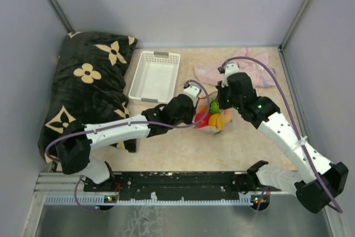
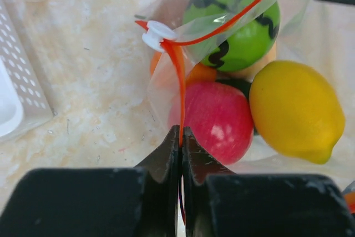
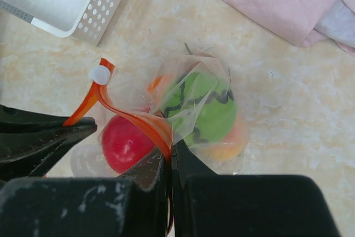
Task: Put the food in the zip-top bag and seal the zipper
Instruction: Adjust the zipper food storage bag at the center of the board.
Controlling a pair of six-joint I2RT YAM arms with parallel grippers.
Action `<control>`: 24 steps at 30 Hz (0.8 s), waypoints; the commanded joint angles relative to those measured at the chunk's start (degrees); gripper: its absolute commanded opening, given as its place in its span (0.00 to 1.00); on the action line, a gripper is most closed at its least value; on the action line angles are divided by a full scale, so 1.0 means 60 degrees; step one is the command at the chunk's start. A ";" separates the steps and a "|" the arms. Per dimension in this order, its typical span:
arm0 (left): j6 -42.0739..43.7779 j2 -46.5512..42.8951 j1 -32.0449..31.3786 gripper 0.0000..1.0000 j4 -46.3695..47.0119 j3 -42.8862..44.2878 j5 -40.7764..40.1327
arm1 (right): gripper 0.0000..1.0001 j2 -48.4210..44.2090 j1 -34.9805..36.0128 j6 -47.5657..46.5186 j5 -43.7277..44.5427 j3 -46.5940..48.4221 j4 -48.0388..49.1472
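The zip-top bag (image 1: 213, 118) lies at mid-bench (image 1: 183, 151) holding the food, of which a green striped ball (image 2: 238, 31), a red apple (image 2: 213, 117) and a yellow lemon (image 2: 294, 109) show through the film. Its zipper (image 2: 176, 81), carrying a white slider (image 2: 157, 33), is pinched by the left tool (image 2: 181, 134) and the right tool (image 3: 168, 156), both clamped narrow on the strip. The white slotted basket (image 1: 136, 79) sits behind-left of the bag, a pink cloth (image 1: 249, 70) lies behind-right, and a black floral cushion (image 1: 89, 87) fills the left side.

Food (image 2: 219, 117) is contained in zip-top bag (image 2: 161, 81), laid mid-table (image 1: 183, 148). Basket (image 1: 155, 79) is placed behind-left of it, cloth (image 1: 247, 70) behind-right, cushion (image 1: 89, 90) far left.
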 commanded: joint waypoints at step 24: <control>-0.6038 -0.0789 0.0003 0.00 -0.5293 0.2613 -0.2327 | 0.58 -0.1635 0.0317 -0.1194 -0.3218 0.0304 -0.1122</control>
